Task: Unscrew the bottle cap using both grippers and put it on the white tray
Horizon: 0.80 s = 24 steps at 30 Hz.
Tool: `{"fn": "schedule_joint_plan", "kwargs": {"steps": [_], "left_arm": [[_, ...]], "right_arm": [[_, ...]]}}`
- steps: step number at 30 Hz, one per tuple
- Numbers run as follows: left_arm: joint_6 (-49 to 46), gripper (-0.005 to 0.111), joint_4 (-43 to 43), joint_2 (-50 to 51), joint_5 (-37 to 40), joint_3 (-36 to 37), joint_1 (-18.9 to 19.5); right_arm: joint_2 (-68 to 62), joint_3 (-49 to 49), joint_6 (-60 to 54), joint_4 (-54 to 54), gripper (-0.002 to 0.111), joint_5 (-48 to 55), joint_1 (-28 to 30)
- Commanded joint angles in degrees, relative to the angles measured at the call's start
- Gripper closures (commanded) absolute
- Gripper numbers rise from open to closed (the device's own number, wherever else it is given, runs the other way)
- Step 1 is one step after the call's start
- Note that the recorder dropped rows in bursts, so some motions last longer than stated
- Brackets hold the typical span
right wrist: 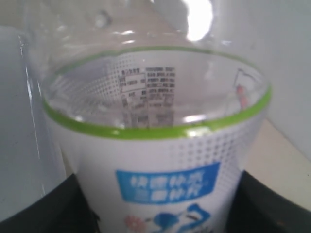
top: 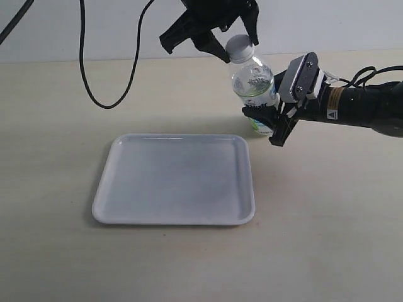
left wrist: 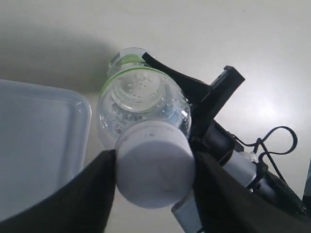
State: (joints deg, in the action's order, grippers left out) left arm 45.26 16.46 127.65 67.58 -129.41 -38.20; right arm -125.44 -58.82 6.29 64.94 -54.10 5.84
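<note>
White tray point(top: 176, 182) on the counter point(top: 63, 264) holds no cap. Left end effector point(top: 238, 49) is opening around the bottle cap point(left wrist: 155, 167), not yet off the tilted bottle point(top: 255, 82). Right end effector point(top: 267, 123) clamps the bottle's lower body. Unscrewing and placement remain.

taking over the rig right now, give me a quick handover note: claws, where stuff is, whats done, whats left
Left claw: comes in from above and is opening around the bottle cap, one jaw on each side.
Right claw: closed on the lower, labelled part of the bottle. The bottle is tilted, just beyond the far right corner of the white tray.
Done: the right grip is set. The cap is on the bottle; I cannot tell how far it is loosened.
Left: finish unscrewing, lift the cap off and set it on the tray, which has nothing on it.
</note>
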Motion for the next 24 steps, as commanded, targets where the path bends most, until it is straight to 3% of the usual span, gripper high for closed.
{"fn": "schedule_joint_plan", "kwargs": {"steps": [1, 2, 14, 24], "left_arm": [[-6.6, 0.011, 2.2, -0.1, -0.7, 0.0, -0.1], [-8.6, 0.001, 1.9, -0.1, -1.0, 0.0, -0.1], [-52.1, 0.003, -2.9, -2.3, -2.6, 0.0, 0.1], [-88.6, 0.003, -1.4, -2.0, -1.0, 0.0, -0.4]], "right_arm": [[-0.9, 0.6, 1.7, 0.6, 0.108, 5.4, 0.2], [-0.9, 0.6, 1.9, 0.6, 0.108, 5.4, 0.2], [-0.9, 0.6, 3.5, 0.8, 0.108, 5.4, 0.2], [-0.9, 0.6, 4.4, 1.4, 0.108, 5.4, 0.2]]}}
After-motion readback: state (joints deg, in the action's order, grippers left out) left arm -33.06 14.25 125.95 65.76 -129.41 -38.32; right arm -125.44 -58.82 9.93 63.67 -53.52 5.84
